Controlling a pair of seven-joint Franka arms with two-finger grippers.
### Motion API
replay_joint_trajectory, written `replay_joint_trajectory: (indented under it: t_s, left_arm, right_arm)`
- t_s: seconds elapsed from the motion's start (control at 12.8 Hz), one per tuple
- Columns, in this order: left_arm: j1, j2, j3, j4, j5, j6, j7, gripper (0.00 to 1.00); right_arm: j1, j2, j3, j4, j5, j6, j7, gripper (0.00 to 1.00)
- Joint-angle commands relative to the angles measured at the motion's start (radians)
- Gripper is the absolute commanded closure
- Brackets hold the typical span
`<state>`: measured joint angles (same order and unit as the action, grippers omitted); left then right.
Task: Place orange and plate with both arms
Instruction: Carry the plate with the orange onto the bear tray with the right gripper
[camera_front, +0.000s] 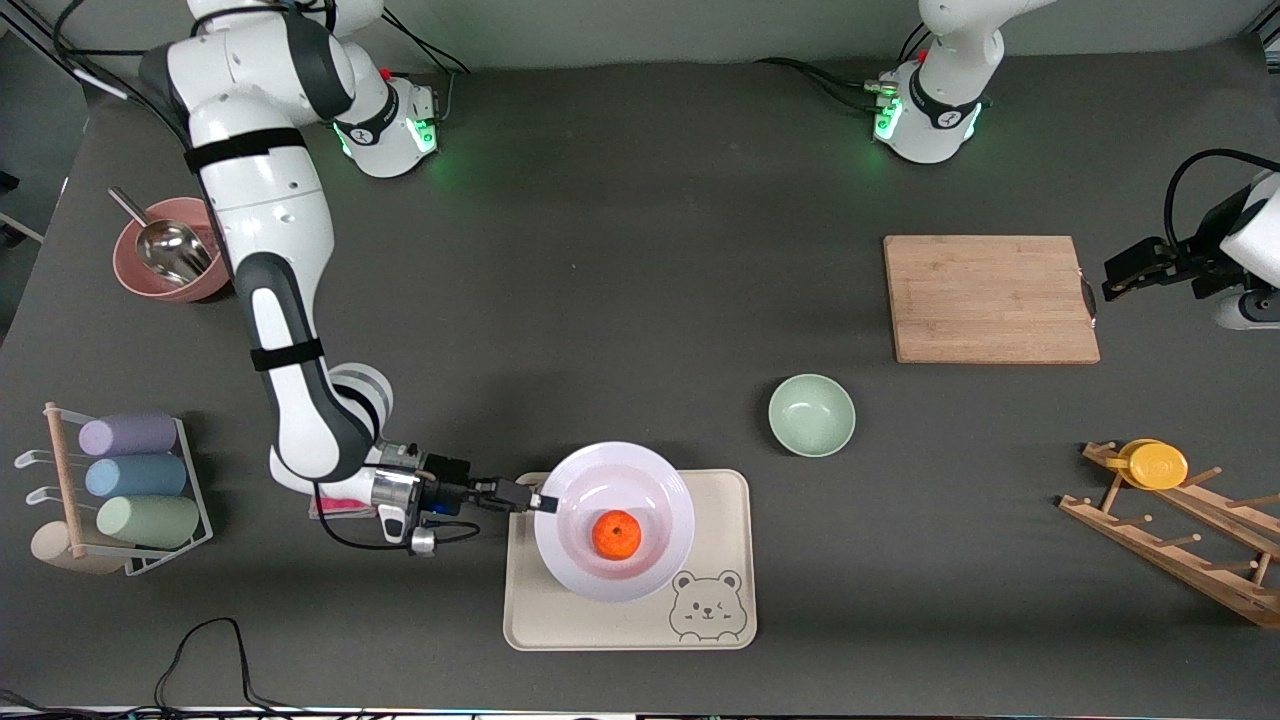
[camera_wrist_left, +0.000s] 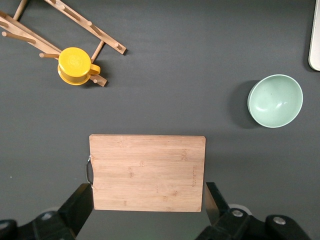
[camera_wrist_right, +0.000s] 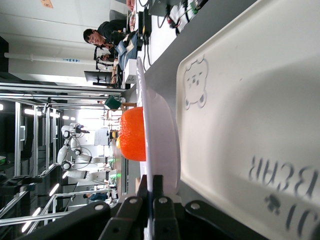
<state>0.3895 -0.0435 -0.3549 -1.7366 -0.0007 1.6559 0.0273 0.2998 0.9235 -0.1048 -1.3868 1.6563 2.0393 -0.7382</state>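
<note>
Bright orange (camera_front: 617, 534), pale lavender plate (camera_front: 645, 480), cream bear tray (camera_front: 722, 520).

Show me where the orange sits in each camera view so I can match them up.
Front view: the orange lies in the plate on the bear tray.
Left wrist view: not in it.
Right wrist view: the orange bulges from the plate, seen edge-on.
Shared landmark: the tray's bear drawing.

Two arms (camera_front: 270, 300), one orange (camera_front: 617, 533), one plate (camera_front: 650, 480), one tray (camera_front: 720, 500), two bowls (camera_front: 811, 414), one cutting board (camera_front: 990, 298), one yellow cup (camera_front: 1155, 464), two racks (camera_front: 1180, 545), one scoop (camera_front: 165, 245).
</note>
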Motion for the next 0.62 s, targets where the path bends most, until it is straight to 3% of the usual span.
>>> replay_joint_trajectory:
  t_s: [0.0,0.54]
  left_arm:
    - [-0.006,-0.038,0.008,-0.037,-0.012,0.016,0.019,0.00]
    - [-0.017,-0.056,0.010,-0.035,-0.012,0.018,0.016,0.00]
  right_arm:
    - [0.002,0.087,-0.001,0.109,-0.013,0.030,0.042,1.00]
    - [0.002,0.181,0.005,0.167,0.007,0.041,0.029,1.00]
